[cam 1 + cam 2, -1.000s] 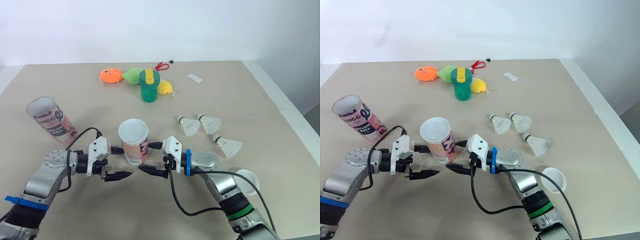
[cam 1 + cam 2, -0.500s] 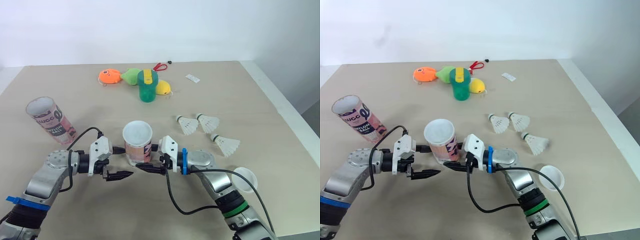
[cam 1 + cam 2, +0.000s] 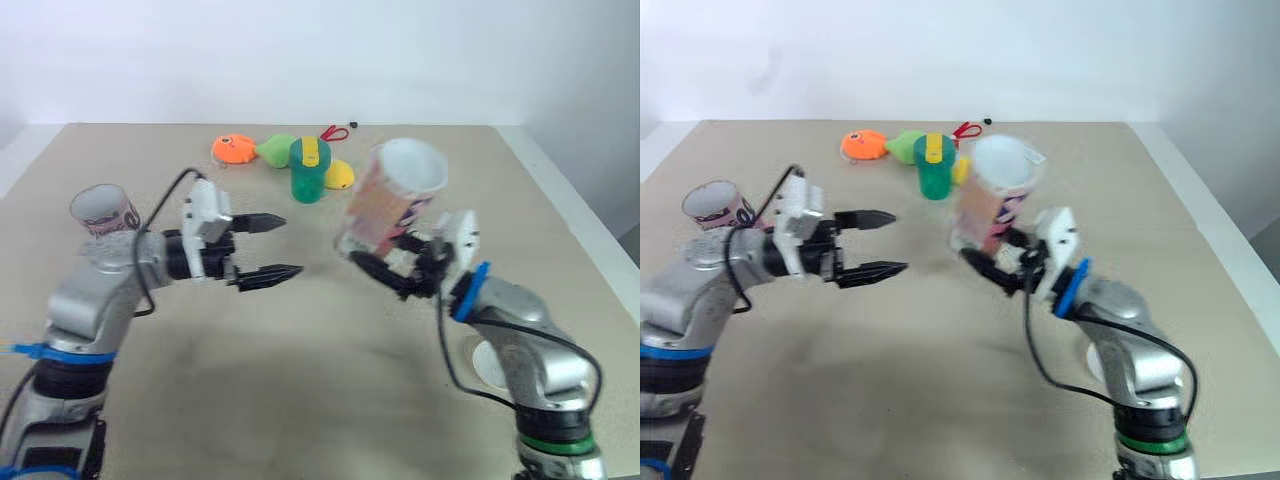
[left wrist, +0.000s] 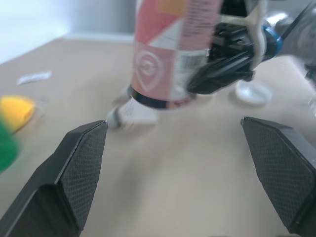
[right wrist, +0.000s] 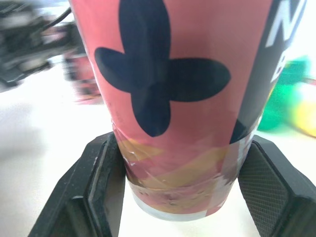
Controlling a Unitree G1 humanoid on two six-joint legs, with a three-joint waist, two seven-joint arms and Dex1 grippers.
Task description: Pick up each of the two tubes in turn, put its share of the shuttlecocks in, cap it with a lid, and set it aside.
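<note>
tube (image 3: 385, 205) | clamped in right jaws | tilted | mouth up-right

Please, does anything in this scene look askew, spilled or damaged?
The pink tube, held in the air by the right claw near its base, is tilted, its capped mouth leaning toward the robot's right. Nothing looks spilled or damaged.

I see the pink printed cardboard tube (image 3: 388, 205) lifted, tilted, mouth up; the second pink tube (image 3: 103, 208) stands well apart.
</note>
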